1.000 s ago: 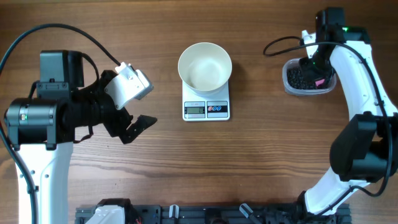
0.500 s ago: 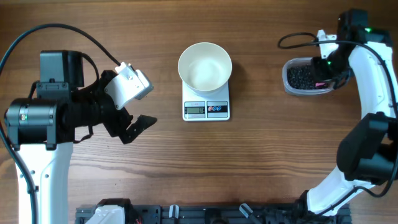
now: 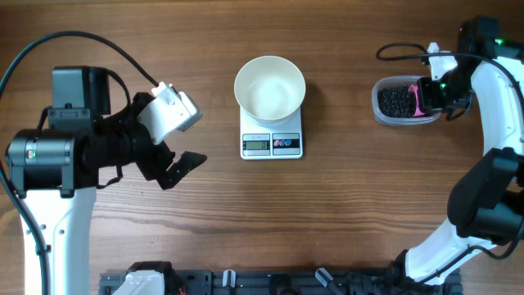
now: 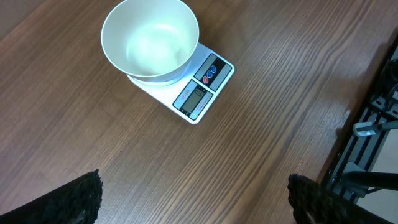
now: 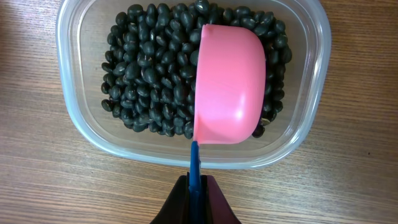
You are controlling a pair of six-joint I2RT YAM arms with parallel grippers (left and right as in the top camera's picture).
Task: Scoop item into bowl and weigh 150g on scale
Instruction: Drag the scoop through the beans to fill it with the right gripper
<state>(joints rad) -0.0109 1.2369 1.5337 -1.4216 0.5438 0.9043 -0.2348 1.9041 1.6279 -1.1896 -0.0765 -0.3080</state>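
The white kitchen scale (image 3: 272,143) lies mid-surface with its grey display and round buttons along the near edge, and the round white bowl (image 3: 269,87) sits on its platform, covering the far part of it. Well to the right of the scale stands a clear plastic tub (image 5: 73,118) with rounded corners, and the black beans (image 5: 146,74) lie heaped inside it. The right tool (image 5: 196,186) is pinched tight on the thin blue handle (image 5: 194,163) of a pink scoop (image 5: 227,84), whose cup hangs over the beans with its open side turned to the left; whether it touches them cannot be told. Well to the left of the scale, the left tool (image 4: 196,202) hovers above the wooden surface (image 3: 344,213) with its fingers spread wide, gripping nothing.
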